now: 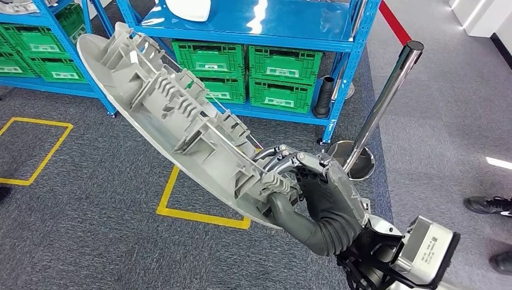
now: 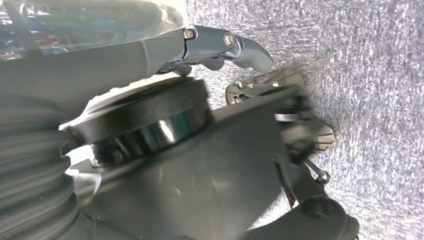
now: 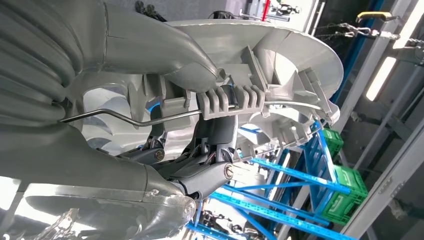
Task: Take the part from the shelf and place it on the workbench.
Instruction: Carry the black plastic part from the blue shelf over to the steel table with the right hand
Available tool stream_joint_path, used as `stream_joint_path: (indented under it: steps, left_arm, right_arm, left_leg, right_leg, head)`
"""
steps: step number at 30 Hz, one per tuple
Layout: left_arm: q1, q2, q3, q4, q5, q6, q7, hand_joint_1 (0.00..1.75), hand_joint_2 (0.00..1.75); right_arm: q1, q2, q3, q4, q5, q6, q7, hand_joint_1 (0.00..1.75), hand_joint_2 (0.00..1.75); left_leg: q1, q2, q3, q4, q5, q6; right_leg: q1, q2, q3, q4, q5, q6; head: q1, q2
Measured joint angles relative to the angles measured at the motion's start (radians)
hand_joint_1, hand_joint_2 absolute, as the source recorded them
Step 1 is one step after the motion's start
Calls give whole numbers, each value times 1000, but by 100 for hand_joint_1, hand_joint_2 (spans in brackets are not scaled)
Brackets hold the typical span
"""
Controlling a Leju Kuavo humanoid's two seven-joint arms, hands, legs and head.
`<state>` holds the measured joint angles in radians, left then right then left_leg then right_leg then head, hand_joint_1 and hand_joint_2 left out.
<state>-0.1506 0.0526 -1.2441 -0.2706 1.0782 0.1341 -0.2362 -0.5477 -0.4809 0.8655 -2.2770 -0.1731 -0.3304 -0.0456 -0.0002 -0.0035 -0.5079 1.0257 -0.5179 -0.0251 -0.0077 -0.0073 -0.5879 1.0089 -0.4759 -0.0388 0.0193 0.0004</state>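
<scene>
The right hand (image 1: 308, 193) is clamped on the lower end of the part (image 1: 175, 115) — a long, pale grey plastic moulding with ribs and clips along its inner face — thumb under the rim, darker fingers (image 1: 287, 158) curled over the ribbing from above. In the right wrist view the same hold shows close up: the thumb (image 3: 165, 52) lies across the part (image 3: 280, 55) and a thin metal rod (image 3: 125, 117) runs through a ribbed clip just beside the fingers. The part is held in the air, tilted, its far end rising toward the blue shelf (image 1: 338, 36) and well off the grey carpet (image 1: 90, 241). Green crates (image 1: 284, 78) sit on the shelf's lower level, and a white piece (image 1: 188, 9) lies on its blue top. A chrome post (image 1: 386, 96) on a round base stands beside the shelf, and yellow floor lines (image 1: 199, 214) run under the part. A person's dark shoes (image 1: 489, 205) are at the right edge. The left hand (image 2: 225, 47) hangs over the carpet — its fingers are stretched out, with nothing in them.
</scene>
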Motion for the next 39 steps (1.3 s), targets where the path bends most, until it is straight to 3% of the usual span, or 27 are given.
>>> stream_joint_path:
  steps: [1,4,6,8,9,10,11,12,13,15,18,20,22,24,26,27,29,31,34,36,37,39]
  left_arm:
    - [-1,0,0,0,-4,0,-2,0,175]
    - [-1,-1,-1,-2,-10,1,-8,0,175]
    - [-1,-2,-1,-3,-10,1,-9,0,175]
    - [-1,-4,-1,-3,-11,1,-11,0,175]
    - [-1,-5,-1,-3,-11,1,-12,0,175]
    - [-1,-5,-1,-3,-11,1,-13,0,175]
    - [-1,-5,-1,-3,-11,1,-14,0,175]
    - [-1,-5,-1,-3,-11,1,-15,0,175]
    - [-1,-6,-1,-3,-12,1,-16,0,175]
    - [-2,-7,-1,-3,-12,1,-17,0,175]
    - [-4,-9,-1,-4,-15,1,-18,0,175]
    - [-5,-8,-1,-4,-15,1,-19,0,175]
    - [-6,-6,-1,-4,-15,1,-19,0,175]
    - [-7,-6,-1,-4,-15,1,-20,0,175]
    - [-8,-5,-1,-4,-15,1,-21,0,175]
    - [-8,-4,-1,-4,-15,1,-21,0,175]
    - [-7,-2,-1,-4,-15,1,-20,0,175]
    - [-6,-2,-1,-5,-15,0,-19,0,175]
    - [-5,-5,-1,-5,-15,0,-19,0,175]
    - [-4,-5,-1,-5,-15,0,-19,0,175]
    - [-4,-6,-1,-5,-15,-1,-19,0,175]
    - [-5,-6,-1,-5,-15,-1,-19,0,175]
  right_arm:
    - [1,0,-1,0,0,0,-1,175,175]
    - [3,0,-3,0,1,1,-3,175,175]
    - [4,0,-6,0,1,1,-4,175,175]
    - [8,-1,-7,0,1,1,-5,175,175]
    - [11,-1,-7,0,1,1,-6,175,175]
    - [13,-1,-7,0,1,1,-7,175,175]
    - [14,-1,-8,0,1,1,-8,175,175]
    - [14,-1,-8,0,1,2,-8,175,175]
    - [15,-1,-8,0,1,3,-9,175,175]
    - [14,-1,-10,0,0,6,-12,175,175]
    - [15,-1,-17,0,-1,10,-17,175,175]
    - [15,0,-20,0,-1,11,-18,175,175]
    - [15,0,-22,0,-1,11,-18,175,175]
    - [16,0,-23,0,-1,11,-19,175,175]
    - [17,0,-23,0,-1,12,-19,175,175]
    - [17,0,-23,0,-1,13,-19,175,175]
    - [18,0,-23,0,-1,13,-19,175,175]
    - [17,0,-23,0,-1,13,-19,175,175]
    - [18,0,-24,0,-1,13,-19,175,175]
    - [17,0,-24,0,-1,14,-19,175,175]
    - [17,0,-24,0,-1,14,-19,175,175]
    - [18,-1,-24,0,-1,14,-19,175,175]
  left_leg:
    - [-2,-1,13,-28,-6,6]
    - [-1,1,8,-46,1,27]
    - [2,3,2,-53,13,42]
    - [1,4,-10,-52,21,50]
    - [0,4,-15,-50,23,52]
    - [-2,4,-20,-47,24,52]
    - [-3,4,-24,-43,25,52]
    - [-4,4,-27,-38,25,52]
    - [-4,3,-29,-35,24,51]
    - [-7,2,-37,-29,25,44]
    - [-7,1,-51,-24,31,28]
    - [-6,-1,-59,-14,21,18]
    - [-3,-1,-91,61,-27,5]
    - [4,-1,-145,194,-89,-7]
    - [8,-1,-170,261,-102,-12]
    - [9,0,-158,241,-81,-14]
    - [12,6,-99,118,-15,-14]
    - [8,19,-52,12,17,-8]
    - [2,17,-45,-14,15,18]
    - [4,9,-47,-18,23,32]
    - [6,6,-48,-20,27,38]
    - [6,-1,-52,-21,31,45]
  right_leg:
    - [1,0,-5,1,5,6]
    - [2,-1,-16,4,12,24]
    - [1,1,-43,62,-30,33]
    - [0,1,-95,187,-102,38]
    - [-1,1,-117,244,-125,40]
    - [-1,1,-124,270,-128,40]
    - [-1,1,-113,259,-113,39]
    - [0,1,-85,212,-84,36]
    - [0,2,-47,144,-51,32]
    - [3,8,9,35,-20,21]
    - [8,12,16,1,-20,11]
    - [2,7,16,-5,-14,2]
    - [-5,-2,18,-11,-10,-5]
    - [-5,-9,18,-10,-9,-6]
    - [-6,-17,17,-8,-10,-6]
    - [-6,-21,17,-6,-11,-5]
    - [-8,-27,17,1,-14,1]
    - [-5,-32,13,8,-17,11]
    - [-2,-43,4,10,-12,29]
    - [-5,-35,-4,24,-26,40]
    - [-6,-24,-17,54,-47,43]
    - [-7,-4,-67,165,-109,46]
  head:
    - [0,0]
    - [0,0]
    - [7,0]
    - [16,0]
    - [18,0]
    - [20,0]
    - [22,0]
    - [24,0]
    - [27,0]
    - [29,0]
    - [31,0]
    - [31,0]
    - [25,0]
    - [19,0]
    - [17,0]
    - [16,0]
    - [14,0]
    - [10,0]
    - [10,0]
    - [14,0]
    - [16,0]
    - [24,0]
